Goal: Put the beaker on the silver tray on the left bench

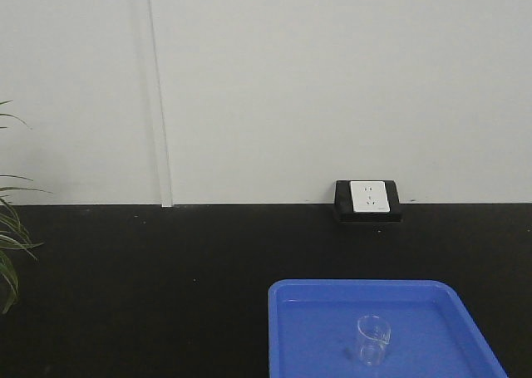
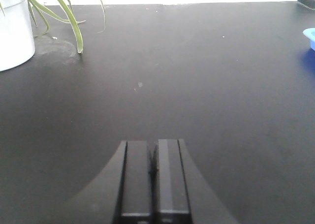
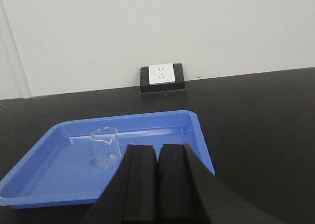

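Observation:
The beaker (image 1: 372,338), a small clear glass cylinder with a spout, stands upright in a blue plastic tray (image 1: 307,328) on the black bench top. It also shows in the right wrist view (image 3: 105,148), left of and just beyond my right gripper (image 3: 157,147), which is shut and empty. My left gripper (image 2: 153,143) is shut and empty over bare black counter (image 2: 197,86). The silver tray is out of view.
A white wall socket on a black base (image 1: 368,198) sits at the back against the wall. A potted plant in a white pot (image 2: 14,29) stands at the far left; its leaves show at the front view's left edge (image 1: 8,245). The blue tray's corner (image 2: 310,37) is at right.

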Motion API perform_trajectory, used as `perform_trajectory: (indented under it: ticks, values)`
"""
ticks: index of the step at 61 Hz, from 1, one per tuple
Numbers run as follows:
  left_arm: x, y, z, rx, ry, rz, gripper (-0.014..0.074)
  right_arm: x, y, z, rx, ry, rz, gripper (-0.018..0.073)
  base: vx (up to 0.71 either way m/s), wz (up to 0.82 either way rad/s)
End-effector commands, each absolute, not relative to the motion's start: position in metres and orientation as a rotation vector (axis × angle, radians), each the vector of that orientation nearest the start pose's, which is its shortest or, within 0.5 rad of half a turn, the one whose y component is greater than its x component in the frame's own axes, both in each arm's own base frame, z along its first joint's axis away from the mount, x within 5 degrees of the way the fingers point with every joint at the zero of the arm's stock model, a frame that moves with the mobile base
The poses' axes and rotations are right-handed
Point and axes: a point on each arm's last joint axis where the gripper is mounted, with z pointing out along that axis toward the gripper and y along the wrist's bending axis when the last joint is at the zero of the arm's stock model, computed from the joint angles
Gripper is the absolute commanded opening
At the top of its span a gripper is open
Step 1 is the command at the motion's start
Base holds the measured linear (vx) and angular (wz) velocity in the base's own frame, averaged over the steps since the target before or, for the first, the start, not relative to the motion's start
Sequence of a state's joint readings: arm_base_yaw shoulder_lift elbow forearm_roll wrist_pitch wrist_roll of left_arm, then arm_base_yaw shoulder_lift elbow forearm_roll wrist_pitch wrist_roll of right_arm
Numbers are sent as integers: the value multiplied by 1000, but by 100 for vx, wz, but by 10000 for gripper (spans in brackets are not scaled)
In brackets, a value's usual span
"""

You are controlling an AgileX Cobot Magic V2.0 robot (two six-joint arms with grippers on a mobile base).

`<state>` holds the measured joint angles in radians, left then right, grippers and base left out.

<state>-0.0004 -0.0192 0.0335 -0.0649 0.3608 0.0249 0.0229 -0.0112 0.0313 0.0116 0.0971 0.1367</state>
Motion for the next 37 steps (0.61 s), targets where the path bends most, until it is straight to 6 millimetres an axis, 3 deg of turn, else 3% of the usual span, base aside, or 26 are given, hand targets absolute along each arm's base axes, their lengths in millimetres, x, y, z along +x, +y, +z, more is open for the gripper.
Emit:
perform_trajectory:
  ticks: [1, 37]
  values:
    - [54, -2, 171, -20, 1792, -50, 1, 56, 1, 201, 93, 1511, 126, -11, 0, 0]
    - [54, -2, 171, -20, 1792, -50, 1, 56, 1, 201, 93, 1511, 126, -11, 0, 0]
